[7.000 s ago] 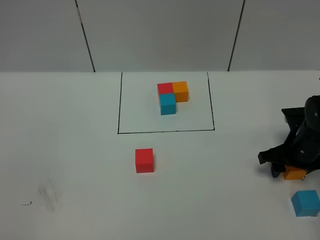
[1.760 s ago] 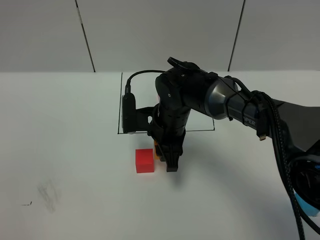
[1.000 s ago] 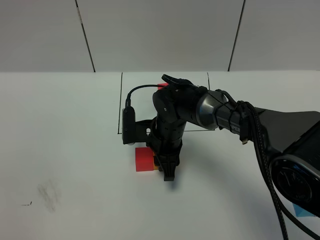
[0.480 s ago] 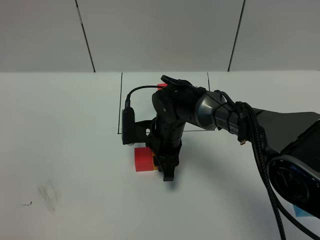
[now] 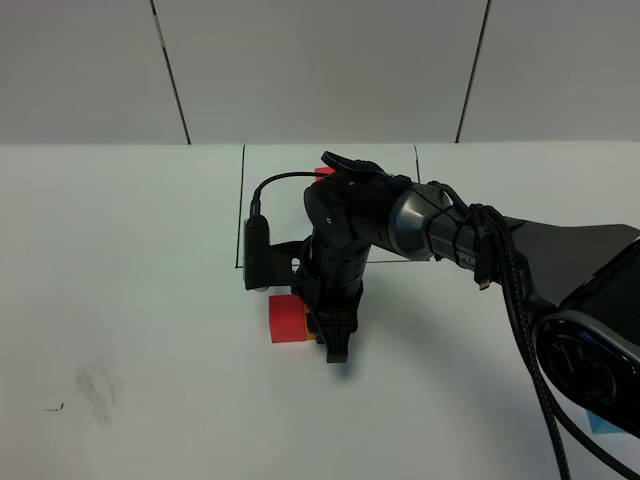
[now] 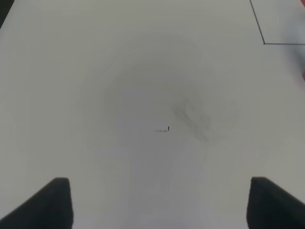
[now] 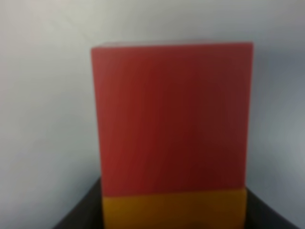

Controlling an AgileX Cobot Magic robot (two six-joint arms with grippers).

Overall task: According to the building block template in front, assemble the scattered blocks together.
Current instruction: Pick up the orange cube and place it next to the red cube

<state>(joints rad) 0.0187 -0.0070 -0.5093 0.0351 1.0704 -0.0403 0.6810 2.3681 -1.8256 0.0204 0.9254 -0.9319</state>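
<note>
- The right arm (image 5: 470, 235) reaches across the middle of the white tabletop (image 5: 120, 250), its wrist pointing straight down.
- The right tool (image 5: 334, 345) is closed on the orange cube (image 7: 174, 208). In the right wrist view the cube sits between the two dark fingers (image 7: 78, 214).
- From above only a thin sliver of the orange cube shows, at the 3 o'clock side of the red cube (image 5: 287, 320).
- In the right wrist view the orange cube lies flush against the red cube, with no gap between them. Both are down on the tabletop.
- The pair sits just outside the black outlined rectangle (image 5: 240, 200), at its 6 o'clock edge.
- The template (image 5: 322, 171) lies inside that rectangle, at 12 o'clock from the pair. The arm hides all but a bit of red.
- The light blue cube (image 5: 598, 422) peeks out at about 4 o'clock from the pair, well apart, near the frame edge.
- The left tool (image 6: 164, 205) hangs with its jaws spread wide and nothing between them.
- Below it are a grey smudge (image 6: 190, 114) and a small black mark (image 6: 164, 129), at about 8 o'clock from the red cube.
</note>
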